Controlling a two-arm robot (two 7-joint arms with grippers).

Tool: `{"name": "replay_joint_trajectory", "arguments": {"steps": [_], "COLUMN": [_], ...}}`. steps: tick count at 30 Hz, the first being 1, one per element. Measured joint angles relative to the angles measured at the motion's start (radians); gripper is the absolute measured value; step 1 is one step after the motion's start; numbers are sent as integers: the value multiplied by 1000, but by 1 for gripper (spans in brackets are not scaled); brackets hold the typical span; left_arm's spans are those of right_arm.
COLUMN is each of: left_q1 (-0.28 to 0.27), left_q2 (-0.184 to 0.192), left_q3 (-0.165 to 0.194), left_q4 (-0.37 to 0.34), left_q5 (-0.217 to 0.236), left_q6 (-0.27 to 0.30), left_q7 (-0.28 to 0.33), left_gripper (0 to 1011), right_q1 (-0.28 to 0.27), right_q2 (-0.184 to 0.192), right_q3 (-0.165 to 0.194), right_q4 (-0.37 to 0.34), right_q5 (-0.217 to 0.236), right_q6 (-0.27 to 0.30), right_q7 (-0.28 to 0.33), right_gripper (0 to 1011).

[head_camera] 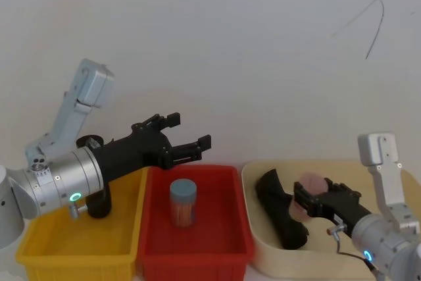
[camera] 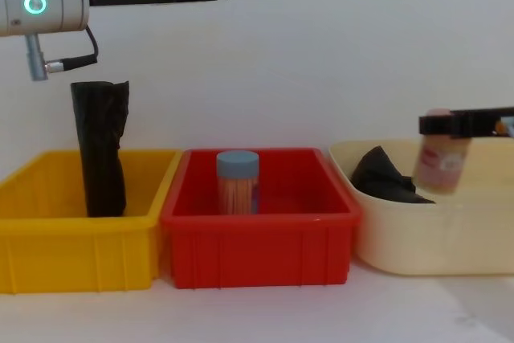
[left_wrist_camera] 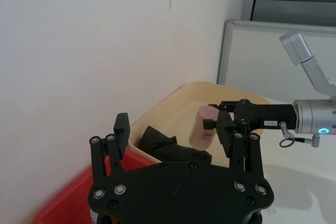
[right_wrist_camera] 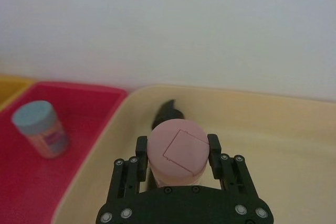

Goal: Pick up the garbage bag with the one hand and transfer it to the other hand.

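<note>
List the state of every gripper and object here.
Left gripper: open, empty, raised above the bins.
Right gripper: shut on the pink jar.
Pink jar: lid on, held over the cream tub.
Garbage bag: lying slumped in the cream tub, ungripped.
Blue-lidded jar: upright, closed, in the red bin.
Black roll: standing in the yellow bin.
</note>
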Motion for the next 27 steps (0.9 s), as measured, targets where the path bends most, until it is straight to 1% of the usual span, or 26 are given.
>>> {"name": "replay_joint_trajectory", "arguments": {"steps": [4, 5, 6, 8, 9, 12, 13, 16, 23, 27], "left_q1": [0, 0, 0, 0, 0, 0, 0, 0, 0, 0], "left_q2": [0, 0, 0, 0, 0, 0, 0, 0, 0, 0], "left_q3": [0, 0, 0, 0, 0, 0, 0, 0, 0, 0], "left_q4": [0, 0, 0, 0, 0, 0, 0, 0, 0, 0], "left_q5": [0, 0, 0, 0, 0, 0, 0, 0, 0, 0], "left_q6": [0, 0, 0, 0, 0, 0, 0, 0, 0, 0], "left_q7": [0, 0, 0, 0, 0, 0, 0, 0, 0, 0], "left_gripper": [1000, 1001, 1001, 1000, 1000, 1000, 1000, 1000, 1001, 1000], "right_q1": [-8, -11, -12, -14, -16, -18, -20, -22, -27, -38], "right_q2": [3, 4, 5, 6, 7, 8, 8, 9, 9, 6], "right_q3": [10, 13, 15, 18, 19, 22, 24, 27, 32, 36], "right_q4": [10, 13, 14, 17, 19, 22, 23, 26, 28, 17], "right_q5": [-6, -8, -9, -11, -12, -13, -14, -16, -19, -21], "right_q6": [-10, -14, -16, -18, -21, -23, -25, -28, -36, -60], "right_q7": [-9, -12, -13, -17, -18, -20, -22, -26, -26, -26], "right_gripper": [664, 694, 694, 752, 810, 864, 914, 991, 999, 1000]}}
